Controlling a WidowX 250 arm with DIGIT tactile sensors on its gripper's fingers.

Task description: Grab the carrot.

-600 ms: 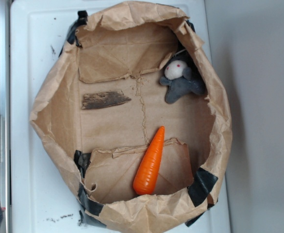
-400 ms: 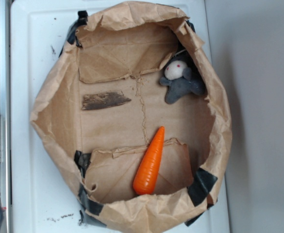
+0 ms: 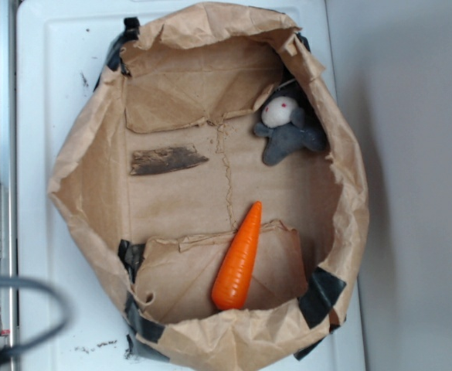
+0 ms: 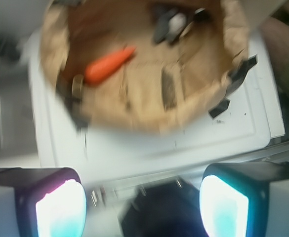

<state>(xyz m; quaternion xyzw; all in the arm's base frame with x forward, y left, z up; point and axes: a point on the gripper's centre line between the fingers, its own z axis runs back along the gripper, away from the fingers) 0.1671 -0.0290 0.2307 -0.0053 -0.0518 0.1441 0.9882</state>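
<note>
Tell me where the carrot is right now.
In the exterior view the carrot lies inside the paper bag, on a folded flap near its bottom edge, tip pointing up toward the centre, below the bark piece and plush toy.

No legible text, label, brand, number or sign appears in either view. The paper bag (image 3: 341, 193), its black tape (image 3: 322, 297) and the white tray (image 3: 48, 93) carry no readable marking (the wrist view is too blurred to resolve any).

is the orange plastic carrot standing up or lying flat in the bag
Lying flat. The orange plastic cone-shaped carrot rests lengthwise on the floor of the brown paper bag, pointed tip toward the centre.
</note>
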